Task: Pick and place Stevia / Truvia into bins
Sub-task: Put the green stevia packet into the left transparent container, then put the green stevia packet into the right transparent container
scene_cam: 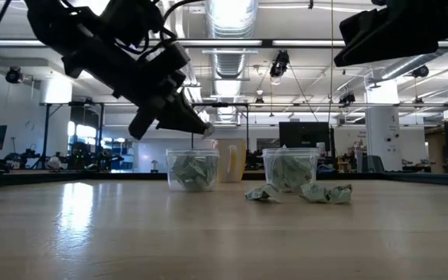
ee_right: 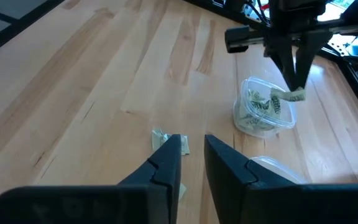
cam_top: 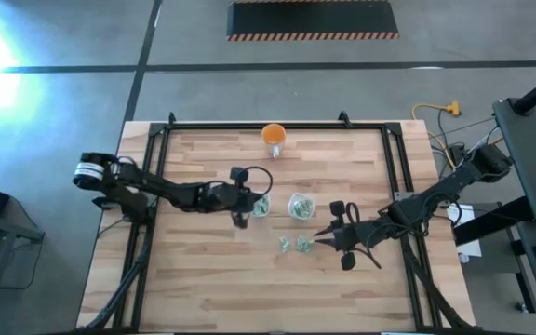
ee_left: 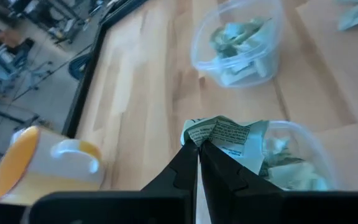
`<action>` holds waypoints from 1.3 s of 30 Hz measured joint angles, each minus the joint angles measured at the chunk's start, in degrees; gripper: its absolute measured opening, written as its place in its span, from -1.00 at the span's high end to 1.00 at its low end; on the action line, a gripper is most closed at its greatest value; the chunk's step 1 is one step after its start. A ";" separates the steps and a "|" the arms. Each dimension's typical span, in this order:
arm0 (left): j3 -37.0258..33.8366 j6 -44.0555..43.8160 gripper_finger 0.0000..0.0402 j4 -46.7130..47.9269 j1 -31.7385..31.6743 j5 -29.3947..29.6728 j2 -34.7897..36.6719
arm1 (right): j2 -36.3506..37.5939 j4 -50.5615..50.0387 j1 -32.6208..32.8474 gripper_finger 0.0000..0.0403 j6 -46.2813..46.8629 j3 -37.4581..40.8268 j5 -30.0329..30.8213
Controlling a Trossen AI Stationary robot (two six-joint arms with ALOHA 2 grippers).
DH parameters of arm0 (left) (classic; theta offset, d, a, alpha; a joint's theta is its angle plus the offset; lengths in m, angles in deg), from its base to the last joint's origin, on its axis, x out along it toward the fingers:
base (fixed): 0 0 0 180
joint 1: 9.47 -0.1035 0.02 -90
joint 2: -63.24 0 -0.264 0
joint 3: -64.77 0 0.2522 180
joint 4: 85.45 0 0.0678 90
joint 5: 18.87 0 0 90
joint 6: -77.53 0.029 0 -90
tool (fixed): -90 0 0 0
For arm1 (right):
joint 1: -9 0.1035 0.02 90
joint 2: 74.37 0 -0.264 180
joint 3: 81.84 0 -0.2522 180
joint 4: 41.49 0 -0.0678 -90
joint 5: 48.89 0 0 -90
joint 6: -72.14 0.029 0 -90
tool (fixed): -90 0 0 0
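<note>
A green-and-white sachet (ee_left: 225, 138) is pinched between the pressed-together fingers of the left hand (ee_left: 197, 149), which is held just above the rim of one clear bin (ee_right: 263, 106), as is seen plainly from the right wrist view, where the sachet dangles over that bin's opening. This bin (cam_top: 261, 207) is already partly filled with sachets, and a second clear bin (cam_top: 301, 206) standing just beside it on the table (cam_top: 203, 279) is filled likewise. The step in hand is judged to be the placing of this sachet: the carrying looks nearly done and only the release is left. For the next move, the left hand would need to be brought squarely over the opening and its fingers parted, so that the light paper falls inside rather than catching on the rim. The right hand (ee_right: 191, 149) is held well above the table with its fingers a little spread and nothing seen between them. A few loose sachets (scene_cam: 298, 192) lie on the wood near the bins, so the task is judged not yet finished. An orange cup (cam_top: 274, 137) stands well apart, toward the far edge of the table.
</note>
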 joint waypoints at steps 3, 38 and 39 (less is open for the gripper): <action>0.35 -0.13 1.00 2.01 0.00 1.46 0.45 | 0.01 -0.09 0.00 0.71 0.00 0.02 0.00; 2.44 -12.04 0.40 18.38 0.02 -6.91 5.99 | 0.02 1.99 -0.02 0.43 3.63 3.74 -0.02; 2.58 -12.21 0.40 18.28 -0.12 -6.60 5.99 | 0.02 2.01 -0.02 0.43 3.63 3.73 -0.02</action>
